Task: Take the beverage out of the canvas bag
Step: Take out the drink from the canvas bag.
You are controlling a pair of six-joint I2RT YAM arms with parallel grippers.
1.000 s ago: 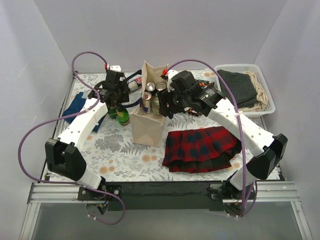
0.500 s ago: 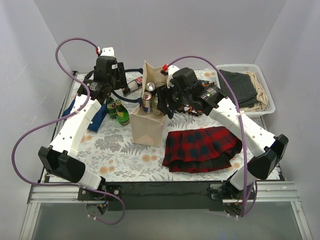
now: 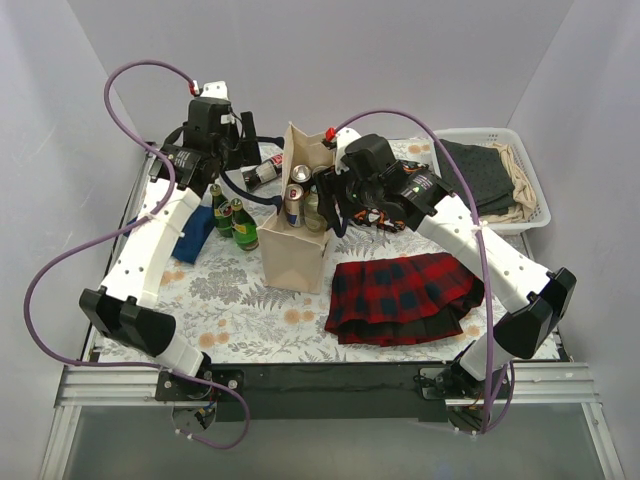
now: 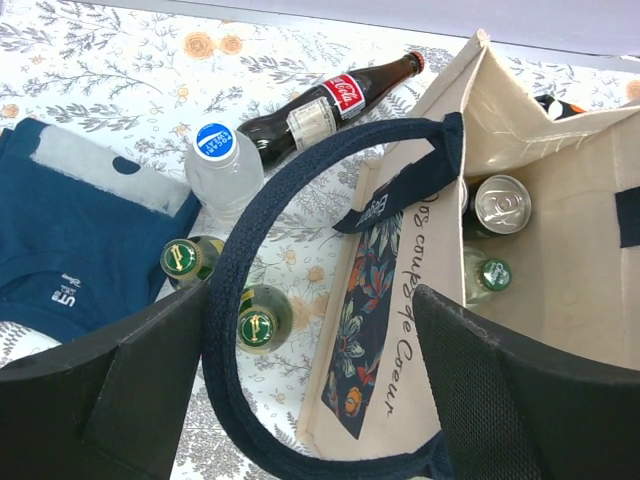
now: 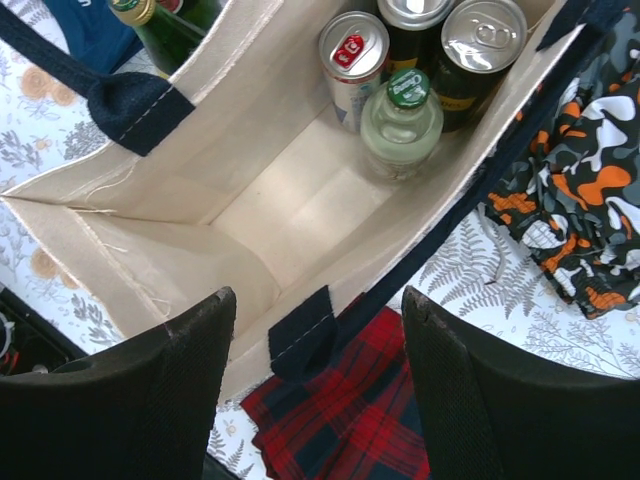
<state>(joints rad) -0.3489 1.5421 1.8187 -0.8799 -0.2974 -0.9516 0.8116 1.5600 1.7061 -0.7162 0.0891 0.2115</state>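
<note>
The cream canvas bag (image 3: 295,255) stands upright mid-table with its mouth open. In the right wrist view it holds a silver can (image 5: 353,50), a green-capped clear bottle (image 5: 403,120) and two more cans (image 5: 484,35), all at the far end of the bag. My right gripper (image 5: 315,390) is open above the bag's near rim (image 5: 300,300); it also shows in the top view (image 3: 330,205). My left gripper (image 4: 310,400) is open left of the bag, and the navy handle (image 4: 225,300) loops between its jaws. It also shows in the top view (image 3: 243,152).
Outside the bag, left of it, stand two green bottles (image 4: 258,320) and a water bottle (image 4: 222,160); a cola bottle (image 4: 330,100) lies flat. A blue cloth (image 4: 70,230) is at the far left, a red plaid cloth (image 3: 400,295) right of the bag, and a white basket (image 3: 541,212) at the back right.
My left arm has risen from the green bottles and swung back and up to the bag's left handle. My right arm has barely moved over the bag.
</note>
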